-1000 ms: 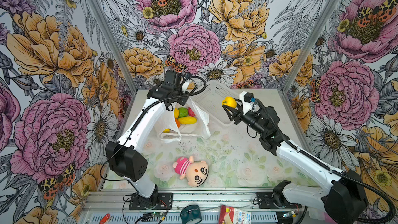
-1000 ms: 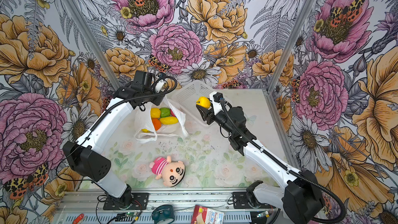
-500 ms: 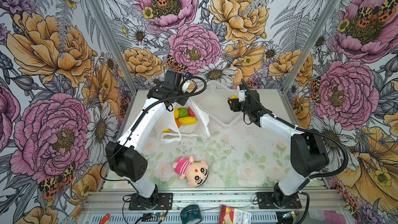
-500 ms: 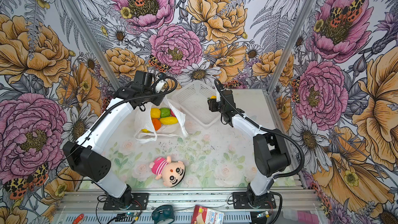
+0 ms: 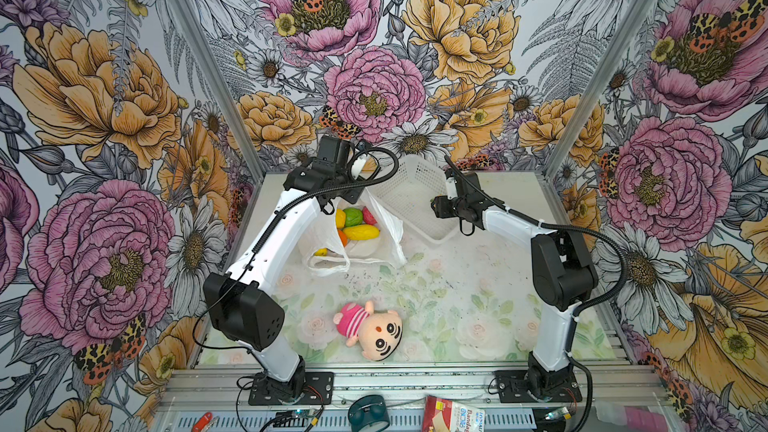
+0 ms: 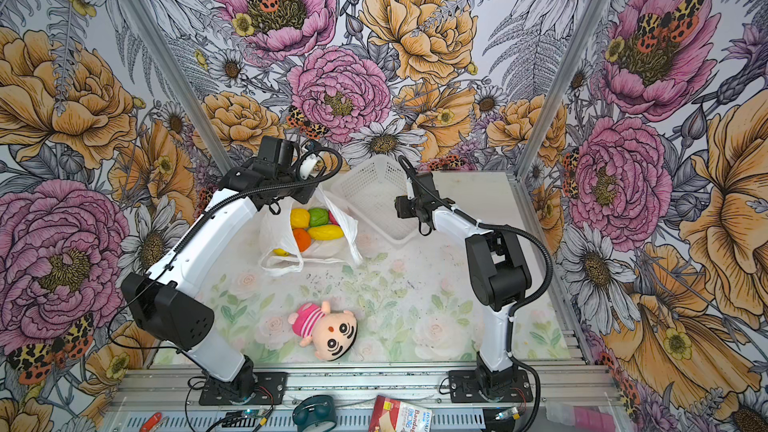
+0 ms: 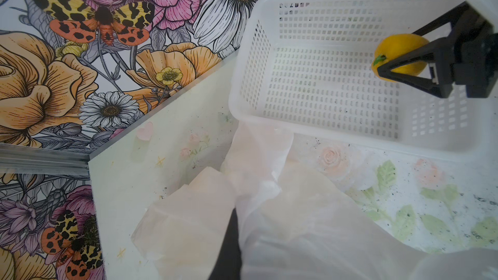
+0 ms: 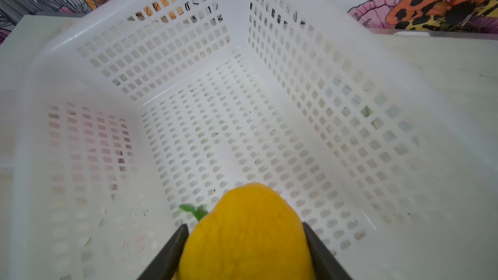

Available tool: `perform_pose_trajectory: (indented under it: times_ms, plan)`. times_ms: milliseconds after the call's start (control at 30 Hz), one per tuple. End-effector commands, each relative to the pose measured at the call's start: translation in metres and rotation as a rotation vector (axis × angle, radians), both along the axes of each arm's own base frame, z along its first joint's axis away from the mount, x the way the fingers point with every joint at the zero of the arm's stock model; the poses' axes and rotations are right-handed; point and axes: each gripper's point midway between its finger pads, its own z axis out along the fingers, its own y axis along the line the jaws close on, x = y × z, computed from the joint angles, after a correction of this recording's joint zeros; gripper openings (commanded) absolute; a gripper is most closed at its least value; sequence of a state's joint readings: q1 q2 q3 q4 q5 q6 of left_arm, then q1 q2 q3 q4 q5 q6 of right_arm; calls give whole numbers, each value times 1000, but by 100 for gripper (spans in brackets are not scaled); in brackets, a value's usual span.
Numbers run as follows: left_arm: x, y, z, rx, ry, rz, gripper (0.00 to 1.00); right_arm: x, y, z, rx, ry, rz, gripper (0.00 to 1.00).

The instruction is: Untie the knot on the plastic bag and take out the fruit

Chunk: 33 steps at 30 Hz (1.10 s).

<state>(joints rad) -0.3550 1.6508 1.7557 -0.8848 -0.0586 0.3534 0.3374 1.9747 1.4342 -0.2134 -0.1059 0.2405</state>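
Knot: we find none. The mouth of the plastic bag stands open and one loop handle lies slack on the desk. We judge the untying done.
Left gripper: jaws closed on the bag's rim, holding it lifted at the far side of the mouth. In both top views the wrist hides the grip itself.
Right gripper: jaws clamped on one yellow fruit with a green leaf, held above the floor of the basket and, as far as we can tell, not touching it.
Basket: white, perforated, just beside the bag. We see nothing lying in it.
Fruit in the bag: we count six, namely a round yellow, a green, a pink-red, a long yellow, an orange and a small yellow one that shows through the plastic lower down.
Doll: on the desk near the front edge, well apart from the bag and no part of the task.
Done: bag opened and one fruit lifted clear.
Left: we judge that this fruit awaits release and that six removals remain.
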Motion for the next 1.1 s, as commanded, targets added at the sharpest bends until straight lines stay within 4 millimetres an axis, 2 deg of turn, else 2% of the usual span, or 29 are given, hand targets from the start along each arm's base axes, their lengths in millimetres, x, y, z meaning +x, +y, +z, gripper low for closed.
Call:
perform_pose_trajectory:
  times_ms: [0, 200, 267, 333, 433, 500, 533, 567, 667, 767, 800, 1067]
  plan:
    - [-2, 5, 20, -2, -61, -3, 0, 3, 10, -15, -22, 44, 34, 1]
    - [-3, 7, 21, -1, -62, -3, 0, 12, 13, -41, -48, 97, 33, 5]
    - [-3, 6, 21, -12, -60, -6, 0, 13, 13, -46, -51, 104, 33, 10]
    - [-2, 6, 23, -22, -61, -7, 0, 15, 11, -46, -59, 101, 27, 19]
    - [-3, 7, 21, -12, -60, -5, 0, 13, 10, -41, -55, 92, 20, 42]
    - [-2, 7, 23, -24, -59, -8, 0, 12, 9, -38, -52, 87, 15, 52]
    - [-2, 6, 22, -31, -57, -10, 0, 11, 10, -35, -48, 84, 15, 64]
    - [-2, 6, 24, -31, -60, -9, 0, 10, 11, -33, -43, 82, 19, 67]
    - [-2, 8, 22, -18, -61, -7, 0, 4, 12, -20, -38, 53, 24, 70]
    - [-3, 6, 24, -33, -60, -12, 0, -1, 12, -1, -30, 5, 21, 92]
    - [-3, 7, 23, -31, -59, -11, 0, -4, 12, 6, -26, -8, 19, 96]
    - [-3, 7, 23, -26, -61, -12, 0, -32, 4, 76, 68, -164, -11, 99]
